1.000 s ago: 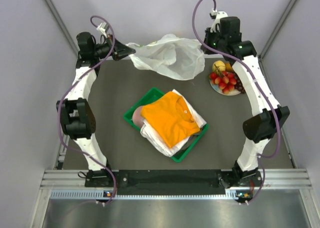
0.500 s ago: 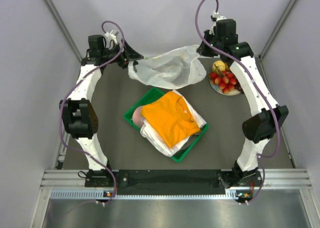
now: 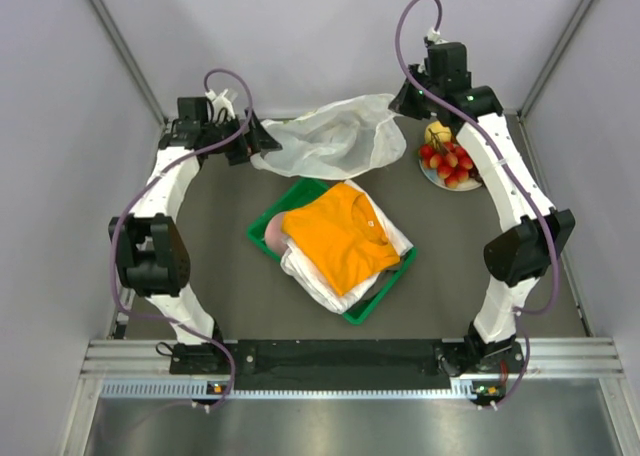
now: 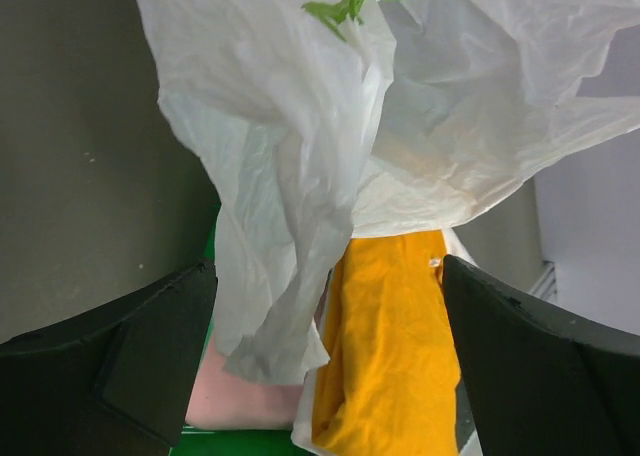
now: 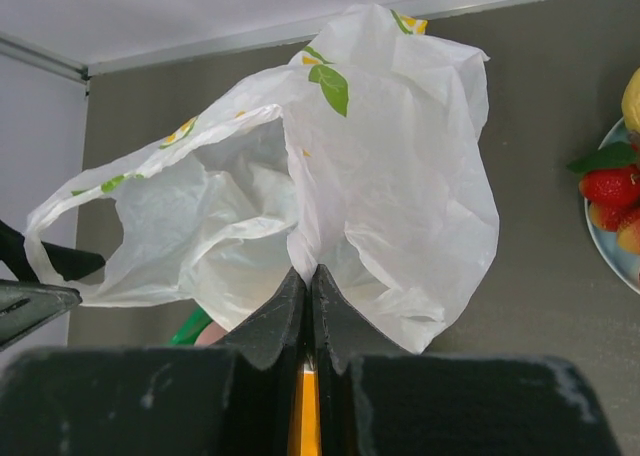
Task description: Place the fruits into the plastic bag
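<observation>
Plastic bag (image 5: 400, 166) film, thin, white and crinkled, is nipped between the closed fingers of the right end effector (image 5: 309, 276), which grips one fold of it. From that pinch the translucent sheet balloons outward in soft creases, printed here and there with green leaves and yellow citrus slices (one loop handle curls out at the left of the right wrist view). The left end effector (image 4: 327, 268) has its two dark fingers spread wide. A limp, twisted hang of the bag droops between them, and neither finger visibly presses on it.

Seen from above, the bag stretches between the two arms at the far side of the dark, matte bench (image 3: 215, 246). The fruits (image 3: 450, 159) lie heaped on a pale round plate (image 3: 437, 183) just to the right of the bag, with a strip of bench between them. They are glossy red strawberry-like pieces, a yellow pear-shaped one at the far edge and dark grapes at the right rim.

Nearer the arm bases, a green tray (image 3: 366, 312) sits at an angle. It holds a folded orange garment (image 3: 335, 236) on top of white cloth (image 3: 312, 279), with a smooth pink item (image 3: 273, 234) at its left corner.
</observation>
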`<state>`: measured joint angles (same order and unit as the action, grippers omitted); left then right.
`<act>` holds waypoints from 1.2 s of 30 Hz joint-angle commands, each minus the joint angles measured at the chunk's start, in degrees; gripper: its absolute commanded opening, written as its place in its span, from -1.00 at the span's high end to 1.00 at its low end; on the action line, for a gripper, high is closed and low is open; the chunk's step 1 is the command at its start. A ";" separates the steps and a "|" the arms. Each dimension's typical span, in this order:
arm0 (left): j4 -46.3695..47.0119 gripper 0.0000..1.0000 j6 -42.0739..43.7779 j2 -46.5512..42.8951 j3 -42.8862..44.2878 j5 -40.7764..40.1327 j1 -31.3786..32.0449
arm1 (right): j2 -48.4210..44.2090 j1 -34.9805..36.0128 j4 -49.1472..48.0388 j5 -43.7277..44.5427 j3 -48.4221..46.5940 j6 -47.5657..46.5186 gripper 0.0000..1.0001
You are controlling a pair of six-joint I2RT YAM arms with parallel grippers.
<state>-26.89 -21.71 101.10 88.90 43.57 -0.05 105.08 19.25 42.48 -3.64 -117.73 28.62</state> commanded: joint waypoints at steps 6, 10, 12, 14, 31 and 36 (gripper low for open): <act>5.53 -0.87 3.52 -8.55 -7.07 -5.87 -0.12 | 0.83 0.71 -0.47 -0.23 -0.83 1.52 1.00; 7.73 -0.55 1.77 -8.20 -7.95 -6.39 -0.12 | 0.74 0.79 -0.47 -0.32 -0.74 1.53 1.00; 9.83 -0.37 1.06 -7.85 -8.48 -6.66 -0.21 | 0.74 0.71 -0.56 -0.40 -0.66 1.52 1.00; 11.16 -0.14 0.19 -7.06 -8.57 -6.31 -0.12 | 0.74 0.79 -0.56 -0.58 -0.57 1.61 1.00; 9.22 1.00 -8.33 -4.33 4.70 1.69 2.07 | 0.39 0.09 2.87 5.13 0.04 -2.78 0.51; 10.55 1.00 -14.76 -2.14 4.79 4.77 3.04 | -0.40 0.00 2.79 5.40 2.76 -3.57 0.06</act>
<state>-18.02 -30.92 97.67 92.58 44.45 2.20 105.62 19.16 45.04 0.08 -116.84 26.70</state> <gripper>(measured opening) 0.015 0.393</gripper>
